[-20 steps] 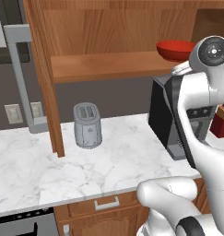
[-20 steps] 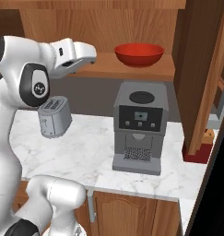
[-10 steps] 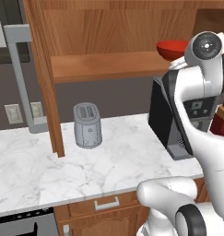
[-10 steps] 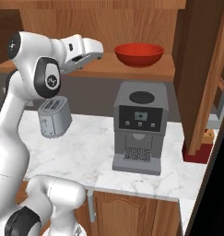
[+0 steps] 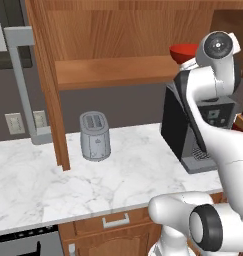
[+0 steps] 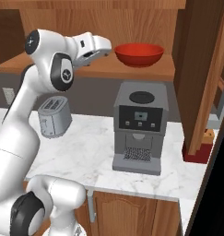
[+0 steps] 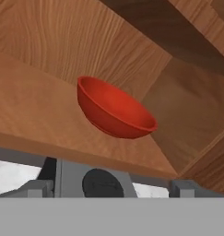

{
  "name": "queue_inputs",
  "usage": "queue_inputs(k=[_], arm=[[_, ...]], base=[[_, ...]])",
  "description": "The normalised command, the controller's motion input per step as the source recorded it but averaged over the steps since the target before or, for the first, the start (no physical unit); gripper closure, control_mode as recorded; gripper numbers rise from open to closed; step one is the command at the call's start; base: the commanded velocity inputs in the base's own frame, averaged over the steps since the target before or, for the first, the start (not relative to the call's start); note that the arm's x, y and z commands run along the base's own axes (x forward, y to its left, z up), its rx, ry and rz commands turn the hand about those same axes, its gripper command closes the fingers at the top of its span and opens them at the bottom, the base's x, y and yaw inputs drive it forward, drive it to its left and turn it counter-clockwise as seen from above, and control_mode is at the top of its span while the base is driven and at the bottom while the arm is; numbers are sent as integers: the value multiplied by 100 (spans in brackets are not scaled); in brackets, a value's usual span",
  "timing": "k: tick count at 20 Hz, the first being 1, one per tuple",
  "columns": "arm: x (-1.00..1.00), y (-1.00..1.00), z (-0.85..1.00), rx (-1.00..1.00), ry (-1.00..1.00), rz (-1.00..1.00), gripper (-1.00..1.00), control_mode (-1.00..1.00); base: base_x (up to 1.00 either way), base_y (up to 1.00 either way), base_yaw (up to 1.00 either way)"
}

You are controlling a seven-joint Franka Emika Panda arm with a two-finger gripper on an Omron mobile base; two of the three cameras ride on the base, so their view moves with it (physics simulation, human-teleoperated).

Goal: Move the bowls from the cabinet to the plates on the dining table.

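Behind the arm, red bowl (image 5: 183, 51) half hidden — cabinet (image 5: 118, 70) cropped.

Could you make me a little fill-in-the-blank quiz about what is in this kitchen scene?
1. The bowl on the cabinet shelf is coloured ____.
2. Directly below that bowl, on the marble counter, stands a ____ machine.
3. The small grey appliance with two slots on top is a ____.
4. The gripper, near the bowl, has its jaws ____.

Missing words: red; coffee; toaster; open
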Motion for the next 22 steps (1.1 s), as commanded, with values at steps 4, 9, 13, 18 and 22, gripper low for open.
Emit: queue_inputs(k=[4,9,13,18,22], arm=[[40,-13,0,0,2,4,-100,-100],[38,-13,-4,0,3,3,-100,-100],[36,-9,-8,0,3,2,-100,-100],[36,-7,-9,0,3,2,-100,-100],[37,-8,-3,0,3,2,-100,-100]], base=[[0,0,0],[0,0,0],[0,0,0],[0,0,0],[0,0,0]])
